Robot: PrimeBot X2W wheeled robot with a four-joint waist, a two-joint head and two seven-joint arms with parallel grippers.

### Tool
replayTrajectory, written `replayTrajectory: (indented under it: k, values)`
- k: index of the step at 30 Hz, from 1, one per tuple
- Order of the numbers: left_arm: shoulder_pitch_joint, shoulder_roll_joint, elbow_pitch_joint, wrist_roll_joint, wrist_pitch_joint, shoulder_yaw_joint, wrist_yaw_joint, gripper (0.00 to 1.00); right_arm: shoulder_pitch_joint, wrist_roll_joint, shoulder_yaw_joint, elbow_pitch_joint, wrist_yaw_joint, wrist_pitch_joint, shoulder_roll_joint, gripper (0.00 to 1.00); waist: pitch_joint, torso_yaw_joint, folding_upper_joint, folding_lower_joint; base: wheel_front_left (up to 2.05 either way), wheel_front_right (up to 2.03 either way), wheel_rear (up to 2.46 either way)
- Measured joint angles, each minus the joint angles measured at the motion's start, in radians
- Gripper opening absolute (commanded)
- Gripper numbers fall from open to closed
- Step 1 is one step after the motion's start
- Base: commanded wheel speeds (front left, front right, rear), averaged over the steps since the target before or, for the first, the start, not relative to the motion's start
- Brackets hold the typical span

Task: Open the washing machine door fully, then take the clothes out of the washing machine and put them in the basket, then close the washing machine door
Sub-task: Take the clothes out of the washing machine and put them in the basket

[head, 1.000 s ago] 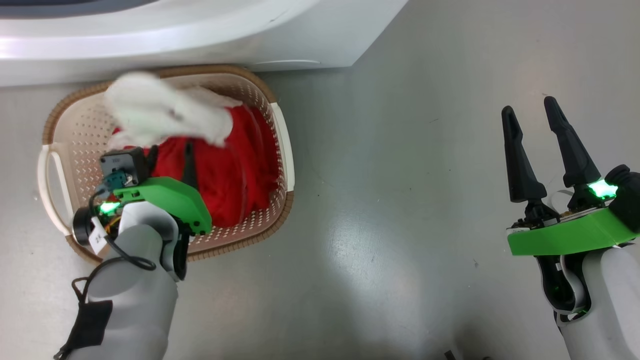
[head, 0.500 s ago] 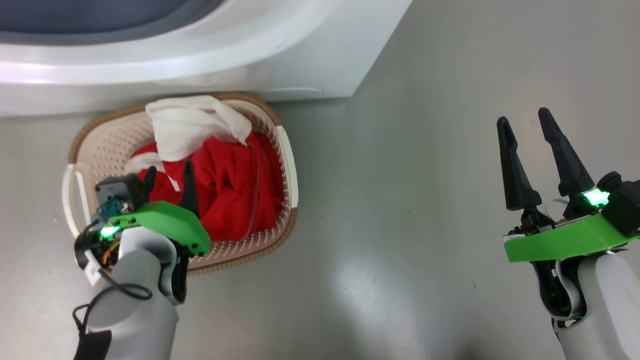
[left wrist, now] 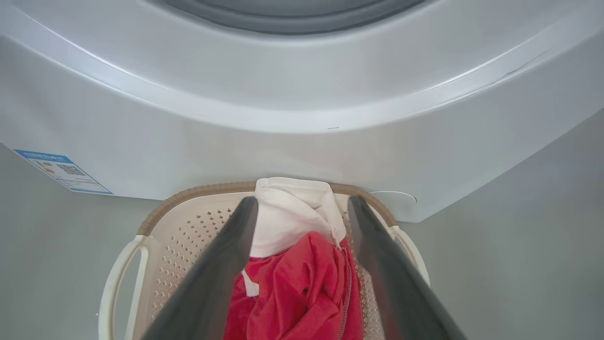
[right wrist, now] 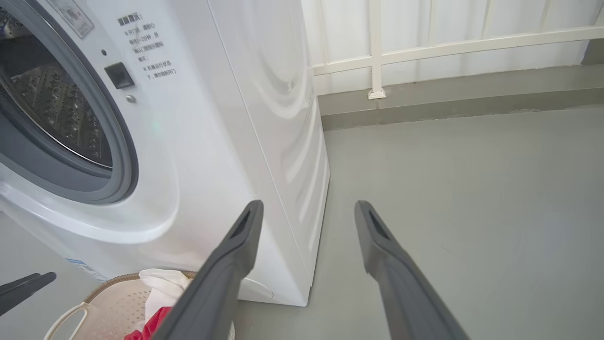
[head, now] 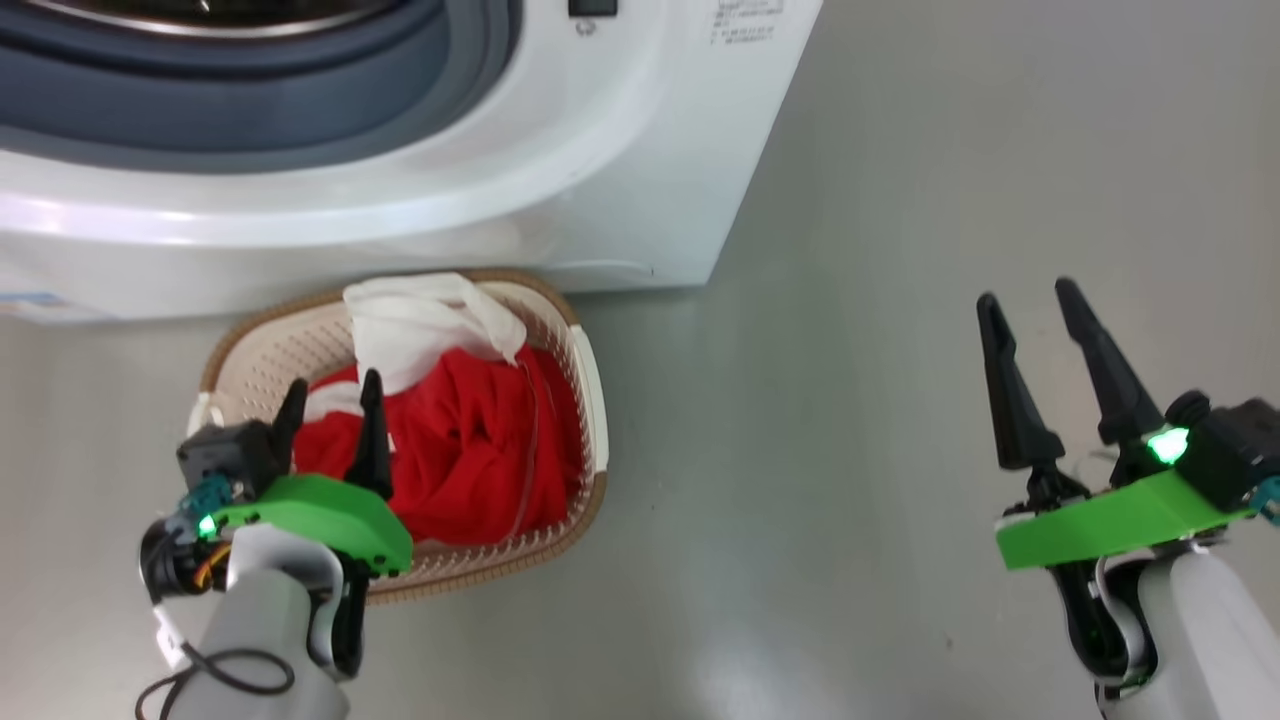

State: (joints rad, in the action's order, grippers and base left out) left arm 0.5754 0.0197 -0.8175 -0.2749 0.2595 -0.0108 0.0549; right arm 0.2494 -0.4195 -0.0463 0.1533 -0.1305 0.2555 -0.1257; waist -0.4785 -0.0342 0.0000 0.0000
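Left gripper (head: 333,393) spread wide, empty; clothes (head: 470,450) in basket (head: 592,395) just below it. Right gripper (head: 1027,296) wide, empty; its wrist view adds drum (right wrist: 56,108), ahead to its left.

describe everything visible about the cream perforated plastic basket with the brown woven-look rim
The cream perforated plastic basket is rounded, its walls full of small holes, with a brown woven-look rim and pale loop handles at the sides. It stands upright on the grey floor at the foot of the white washing machine. Red clothes with a white part fill mostly its right side, the white draped at the far rim. The open left gripper hangs over its near-left part.
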Motion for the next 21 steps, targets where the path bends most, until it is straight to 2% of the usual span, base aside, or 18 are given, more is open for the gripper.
replayTrajectory:
  k: [21]
  values:
    - [-0.231,0.003,0.250,0.054,0.000,0.029,0.026,1.00,-0.150,0.009,0.012,0.041,0.000,0.000,0.018,1.00,0.229,0.012,0.0000,-0.0001,0.00,0.00,0.00]
